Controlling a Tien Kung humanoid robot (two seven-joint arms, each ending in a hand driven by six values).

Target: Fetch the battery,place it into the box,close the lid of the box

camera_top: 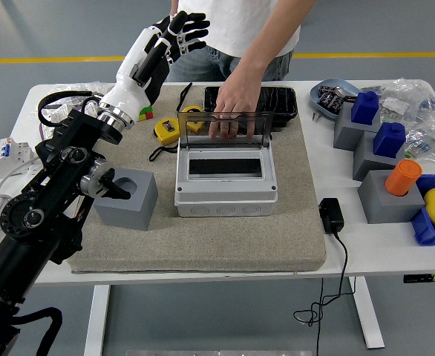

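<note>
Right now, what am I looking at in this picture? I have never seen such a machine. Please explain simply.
The camera sits high on a humanoid robot and looks down over a white table. The black arm from the left ends in a five-fingered left hand, raised above the table with fingers spread, holding nothing. On a beige mat stands a grey box; its clear lid stands open. A person's hand at the far side rests behind that lid. A grey block stands beside the box. The right arm is out of view.

Matt grey plastic box (225,194), smoky translucent lid (224,124), rough beige felt mat (217,237)
</note>
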